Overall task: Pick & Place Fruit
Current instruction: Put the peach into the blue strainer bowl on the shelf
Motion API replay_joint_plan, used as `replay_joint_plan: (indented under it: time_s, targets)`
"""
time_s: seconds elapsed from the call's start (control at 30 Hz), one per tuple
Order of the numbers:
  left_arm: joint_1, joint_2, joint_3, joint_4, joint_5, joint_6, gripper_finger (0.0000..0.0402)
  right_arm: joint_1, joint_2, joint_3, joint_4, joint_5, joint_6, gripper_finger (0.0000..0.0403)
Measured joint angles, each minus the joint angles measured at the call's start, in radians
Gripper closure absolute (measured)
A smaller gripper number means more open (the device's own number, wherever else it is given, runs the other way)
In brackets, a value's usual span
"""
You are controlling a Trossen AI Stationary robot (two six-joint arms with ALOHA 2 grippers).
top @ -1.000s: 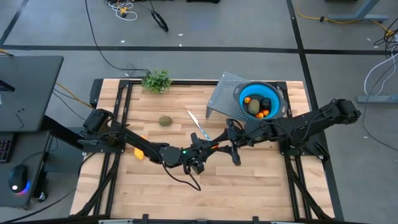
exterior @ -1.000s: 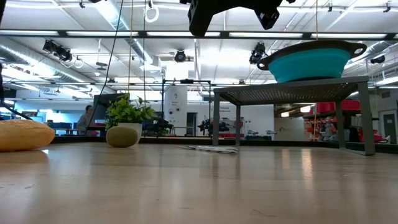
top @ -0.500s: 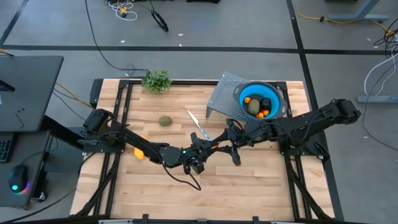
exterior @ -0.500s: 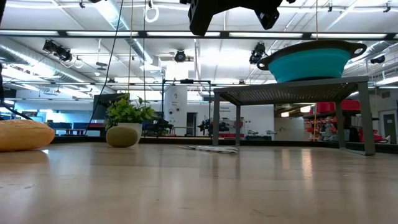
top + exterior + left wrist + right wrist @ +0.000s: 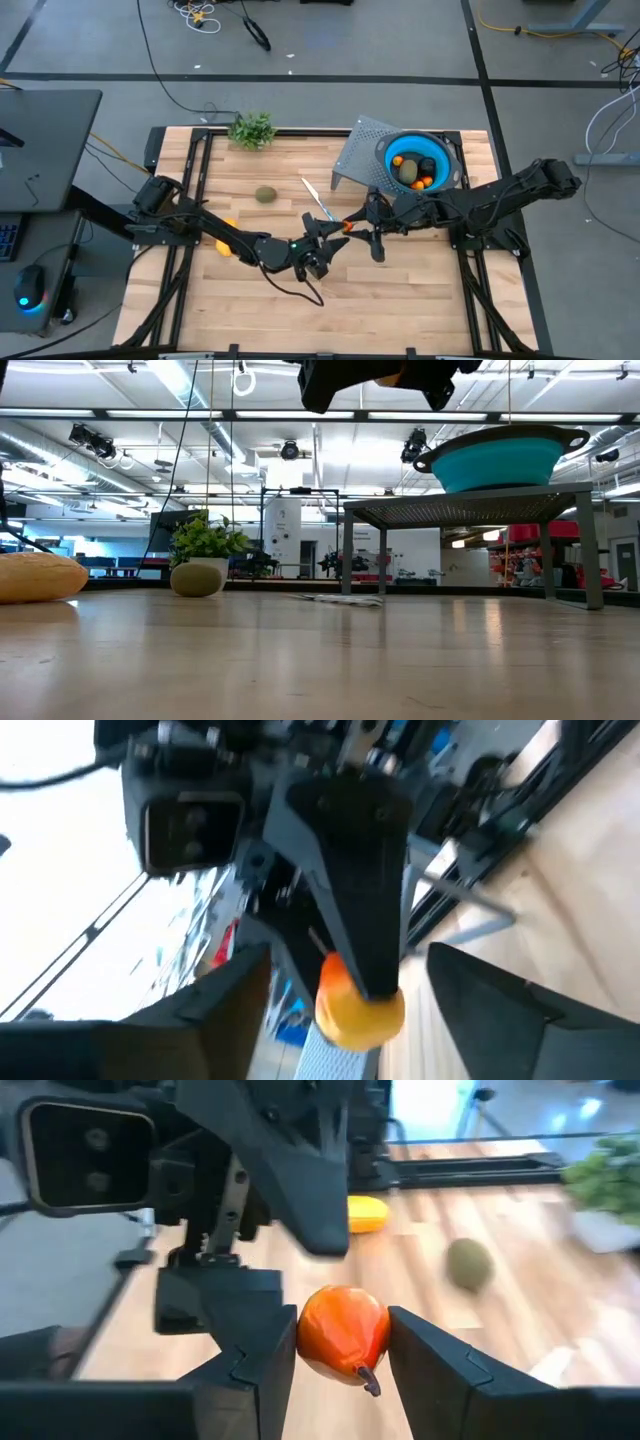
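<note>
Where the two arms meet just below the middle of the high view, you have the left gripper (image 5: 327,232) and the right gripper (image 5: 356,224) almost tip to tip, with a small orange fruit (image 5: 348,225) between them. Up and right of them the blue bowl (image 5: 443,152) sits on a grey perforated stand (image 5: 356,150) and holds several orange pieces and an olive oval (image 5: 407,172). A second olive oval (image 5: 265,194) lies left of centre, the yellow oblong fruit (image 5: 223,243) shows beside the left arm, the knife (image 5: 318,201) lies slanted above the grippers, and the leafy sprig (image 5: 252,129) sits at the table's top edge.

In the low view you see the grippers only as dark shapes at the top edge. The yellow fruit (image 5: 38,577) is at the far left, the olive oval (image 5: 197,579) before the sprig (image 5: 205,538), the bowl (image 5: 500,456) on its stand (image 5: 470,511) at upper right.

In the left wrist view your left fingers (image 5: 505,1005) stand apart at the bottom corners, released, while the other arm's dark finger presses the orange fruit (image 5: 356,1005) at lower centre.

In the right wrist view your right fingers (image 5: 425,1352) clasp the orange fruit (image 5: 343,1332) at lower centre; yellow fruit (image 5: 366,1213) and olive oval (image 5: 469,1263) lie beyond.
</note>
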Motion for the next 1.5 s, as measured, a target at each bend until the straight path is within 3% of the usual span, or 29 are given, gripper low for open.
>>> replay_joint_plan:
  time_s: [0.13,0.27,0.5,0.63,1.0,1.23,1.5]
  targets:
    - [-0.015,0.0,0.0,0.009,-0.115,-0.066,0.0083,0.0,-0.043,0.0,-0.063,0.119,-0.002,0.0243]
    - [-0.028,0.0,0.0,0.01,-0.174,-0.338,0.0067,0.0,-0.119,0.0,-0.154,0.264,-0.002,0.0243]
    - [0.01,-0.001,-0.014,-0.241,-0.023,-0.912,0.0065,0.0,-0.278,0.0,-0.403,0.529,0.012,0.0243]
    - [0.047,-0.001,-0.015,-0.373,0.029,-1.081,0.0065,-0.002,-0.347,0.0,-0.55,0.637,0.073,0.0243]
    - [0.068,-0.001,-0.014,-0.379,0.1,-1.144,0.0065,-0.004,-0.428,0.0,-0.79,0.795,0.207,0.0243]
    - [0.068,-0.001,-0.014,-0.375,0.108,-1.166,0.0065,-0.011,-0.428,0.0,-0.912,0.804,0.288,0.0243]
    - [0.068,-0.001,-0.014,-0.376,0.126,-1.177,0.0065,-0.011,-0.428,0.0,-0.922,0.816,0.299,0.0237]
